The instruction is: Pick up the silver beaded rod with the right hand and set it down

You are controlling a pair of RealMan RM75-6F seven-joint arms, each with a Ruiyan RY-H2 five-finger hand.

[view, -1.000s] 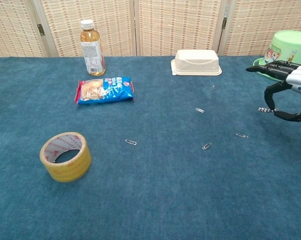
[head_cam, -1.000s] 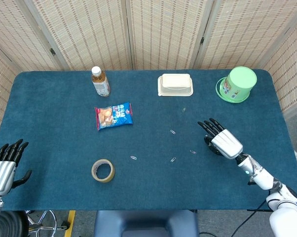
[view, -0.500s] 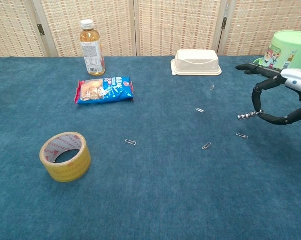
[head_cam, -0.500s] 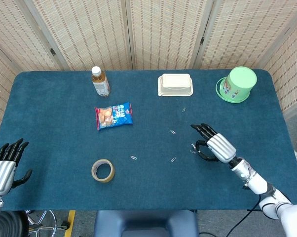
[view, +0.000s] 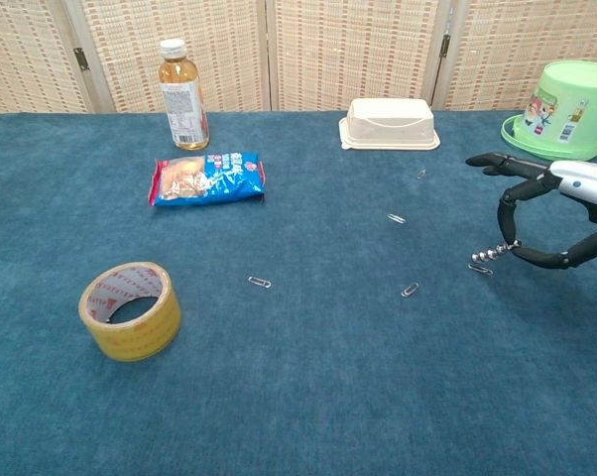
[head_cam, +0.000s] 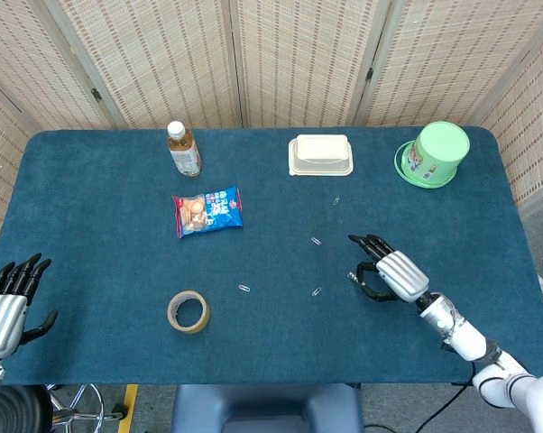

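The silver beaded rod is short and thin, and my right hand pinches one end between thumb and a fingertip while the other fingers stay spread. It hangs low over the blue table, its free end right by a paperclip. The head view shows the same right hand at the table's right front, the rod only a small glint at its fingertips. My left hand rests at the front left corner, fingers apart and empty.
A tape roll lies front left, a snack packet and a bottle behind it. A cream box and a green cup stand at the back. Several paperclips are scattered mid-table.
My right hand has carried the rod left and toward the table's front. The left hand has not moved.
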